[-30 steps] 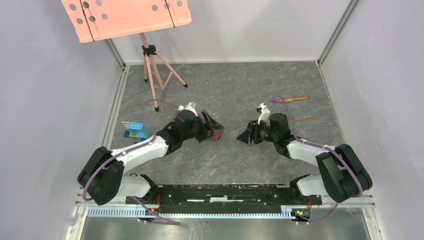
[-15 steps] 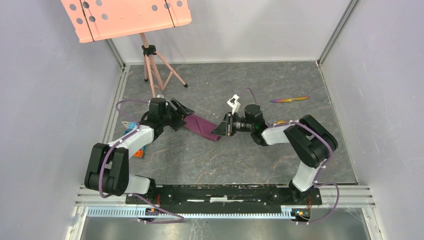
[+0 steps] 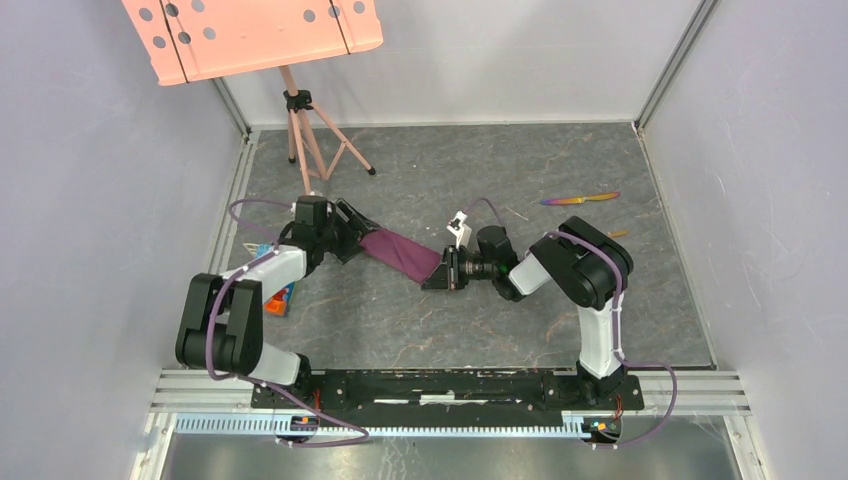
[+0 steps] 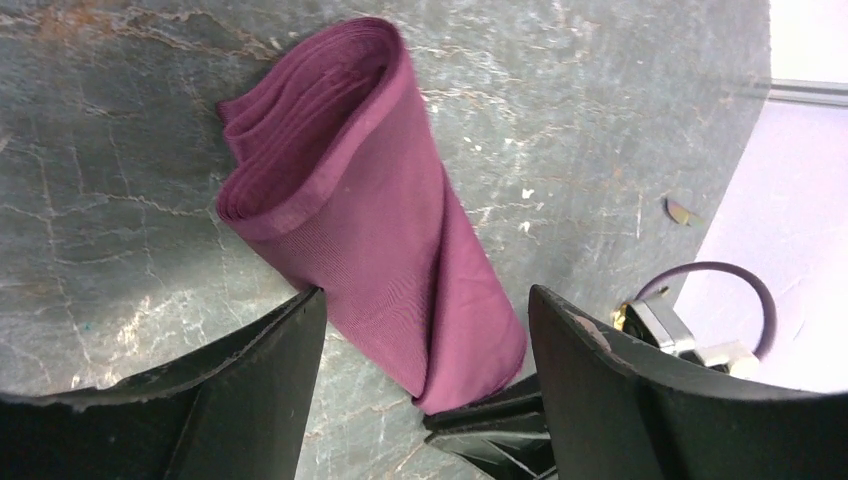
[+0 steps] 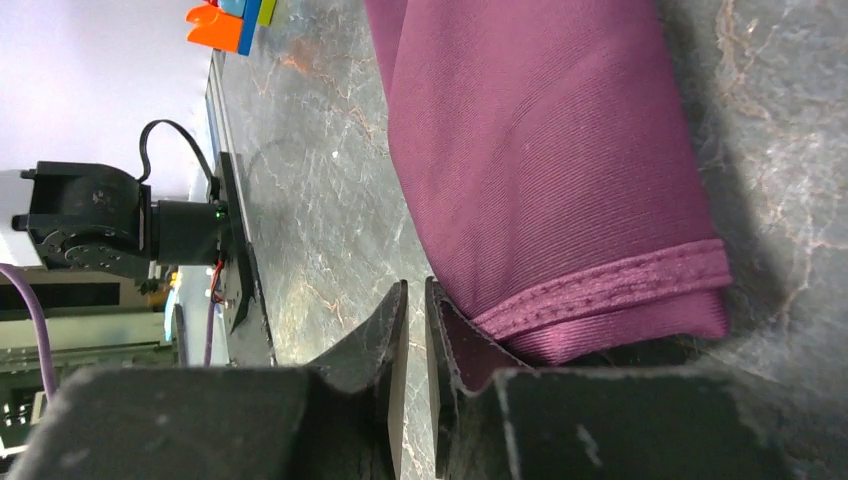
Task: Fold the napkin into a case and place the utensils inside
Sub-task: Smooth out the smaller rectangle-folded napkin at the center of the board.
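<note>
Well, the napkin (image 3: pixel 400 255) is folded. The left gripper (image 4: pixel 425 300) is spread wide, the right gripper (image 5: pixel 412 330) squeezed closed. The knife (image 3: pixel 580 199) waits outside.

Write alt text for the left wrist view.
A plum-purple napkin, folded into a narrow oblong, lies on a grey marbled table, its layered open end near the camera. The black fingers of the left end effector stand open on either side of it, and the right end effector sits at its far end.
</note>
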Controlling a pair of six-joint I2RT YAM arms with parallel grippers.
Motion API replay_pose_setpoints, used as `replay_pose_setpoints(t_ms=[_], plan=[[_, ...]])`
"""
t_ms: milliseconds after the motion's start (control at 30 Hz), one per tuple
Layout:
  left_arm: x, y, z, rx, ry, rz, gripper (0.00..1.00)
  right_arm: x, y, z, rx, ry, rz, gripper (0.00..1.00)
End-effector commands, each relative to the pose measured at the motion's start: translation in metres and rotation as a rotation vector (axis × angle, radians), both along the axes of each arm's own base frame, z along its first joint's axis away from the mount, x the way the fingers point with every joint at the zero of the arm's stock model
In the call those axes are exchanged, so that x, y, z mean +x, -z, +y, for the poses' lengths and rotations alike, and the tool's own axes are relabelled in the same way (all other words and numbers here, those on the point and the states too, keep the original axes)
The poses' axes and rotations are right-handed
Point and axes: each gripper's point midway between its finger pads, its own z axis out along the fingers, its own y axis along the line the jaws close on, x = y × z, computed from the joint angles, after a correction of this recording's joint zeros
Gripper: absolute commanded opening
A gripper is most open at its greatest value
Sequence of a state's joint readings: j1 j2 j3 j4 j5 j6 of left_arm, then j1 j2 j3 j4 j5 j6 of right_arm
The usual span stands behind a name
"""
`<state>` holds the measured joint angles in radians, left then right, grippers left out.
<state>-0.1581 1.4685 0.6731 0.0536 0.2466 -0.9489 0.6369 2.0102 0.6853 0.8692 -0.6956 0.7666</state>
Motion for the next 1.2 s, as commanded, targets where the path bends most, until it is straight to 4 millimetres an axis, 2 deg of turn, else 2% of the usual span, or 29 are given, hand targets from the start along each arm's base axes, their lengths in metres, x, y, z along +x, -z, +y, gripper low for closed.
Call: replay_pose_setpoints(t_ms=[0,100,167,367,533,600,700,767,867,967,1067,1167], plan=[[0.002,-0.051,-0.002,0.007,0.053,-0.15,0.81,-0.001,0.0,-0.004,0.008,0.004,-0.059,0.17],[0.005,-0.07,0.001,0.018,0.043,-0.196,0.82,-0.001,-0.011,-0.006,0.008,0.001,-0.082,0.17],[0.01,-0.068,0.004,0.044,0.041,-0.175,0.83,0.0,-0.025,-0.004,0.025,-0.002,-0.105,0.17],[0.03,-0.037,0.01,0.103,0.028,-0.115,0.83,0.007,-0.064,0.002,0.062,-0.01,-0.177,0.19],[0.037,-0.001,0.022,0.18,0.012,-0.042,0.83,0.021,-0.053,0.003,-0.011,-0.003,-0.196,0.22],[0.038,0.012,0.028,0.208,0.007,-0.015,0.83,0.026,-0.043,0.004,-0.036,0.005,-0.196,0.22],[0.034,0.031,0.034,0.25,0.003,0.036,0.83,0.033,-0.014,-0.003,-0.13,0.026,-0.201,0.22],[0.03,0.035,0.036,0.26,0.003,0.046,0.83,0.031,0.006,-0.009,-0.188,0.022,-0.192,0.21],[0.026,0.027,0.035,0.254,0.01,0.026,0.83,0.025,0.021,-0.011,-0.226,0.013,-0.179,0.21],[0.026,0.001,0.03,0.225,0.026,-0.026,0.85,0.023,0.016,-0.007,-0.231,-0.004,-0.191,0.21],[0.024,-0.039,0.017,0.17,0.063,-0.111,0.9,0.029,-0.012,-0.003,-0.236,-0.022,-0.25,0.26],[0.018,-0.082,-0.002,0.101,0.154,-0.195,0.93,0.041,-0.052,-0.009,-0.281,-0.018,-0.366,0.41]])
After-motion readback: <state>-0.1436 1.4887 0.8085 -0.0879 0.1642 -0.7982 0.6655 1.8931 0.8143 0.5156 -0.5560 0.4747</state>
